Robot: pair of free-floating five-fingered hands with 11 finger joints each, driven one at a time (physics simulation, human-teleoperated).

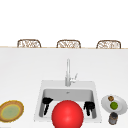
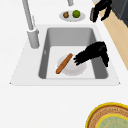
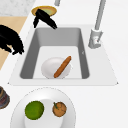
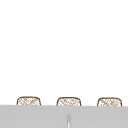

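Note:
A white dish (image 2: 75, 68) lies on the sink floor with an orange-brown stick (image 2: 64, 63) resting across it; both show again in the right side view, dish (image 3: 50, 67) and stick (image 3: 63, 66). My left hand (image 1: 47, 101) hangs over the sink's left part, fingers relaxed and pointing down. In the left side view the left hand (image 2: 96, 50) reaches toward the dish's rim from above. My right hand (image 1: 89, 105) hovers at the sink's right front, open and holding nothing, and in the right side view the right hand (image 3: 10, 37) is above the front counter edge.
A big red ball (image 1: 67, 115) hides the sink's front middle. The faucet (image 1: 68, 72) stands behind the basin. Right of the sink is a white plate (image 1: 121, 103) with a lime (image 1: 114, 105) and a brown fruit (image 1: 111, 98), then a dark jar (image 1: 113, 118). A yellow-rimmed plate (image 1: 11, 111) lies left.

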